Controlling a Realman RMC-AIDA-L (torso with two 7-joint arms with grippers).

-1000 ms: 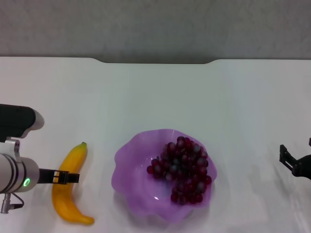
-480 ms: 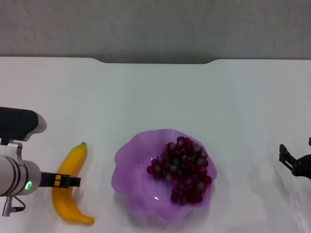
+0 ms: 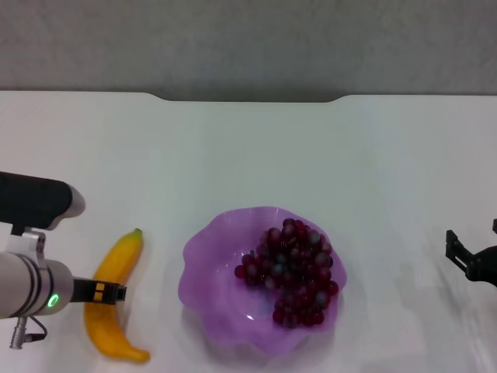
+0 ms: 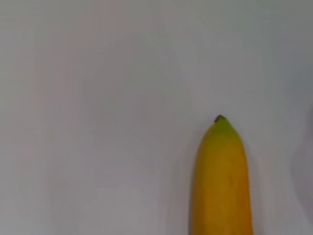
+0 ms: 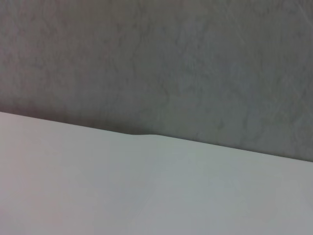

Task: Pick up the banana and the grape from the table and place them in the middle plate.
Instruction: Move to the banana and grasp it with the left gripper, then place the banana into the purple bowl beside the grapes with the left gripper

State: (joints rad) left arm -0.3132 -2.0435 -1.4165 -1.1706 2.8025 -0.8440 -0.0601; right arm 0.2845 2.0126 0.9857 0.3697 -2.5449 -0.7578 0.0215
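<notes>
**Grapes in the plate, banana on the table**

The head view shows the grapes (image 3: 289, 272) inside the purple plate (image 3: 203, 268). Left of the plate, the banana (image 3: 112, 299) lies on the table (image 3: 256, 155), the left gripper (image 3: 109, 293) over its middle; whether the fingers are spread or closed cannot be told. The left wrist view shows only the banana's green-tipped end (image 4: 221, 171). The right gripper (image 3: 472, 260), cut off at the frame edge well right of the plate, has its fingers apart.

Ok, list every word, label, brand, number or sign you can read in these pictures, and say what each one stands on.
None: no readable text in any view.
Curved orange-yellow banana: no sticker or print.
Translucent purple scalloped plate and the dark red-purple grape bunch: no markings.
Plain white table: bare of print.
Left gripper: no lettering; the arm behind it shows only a small green light, not a character.
Right gripper, at the table's right edge: no markings.
</notes>
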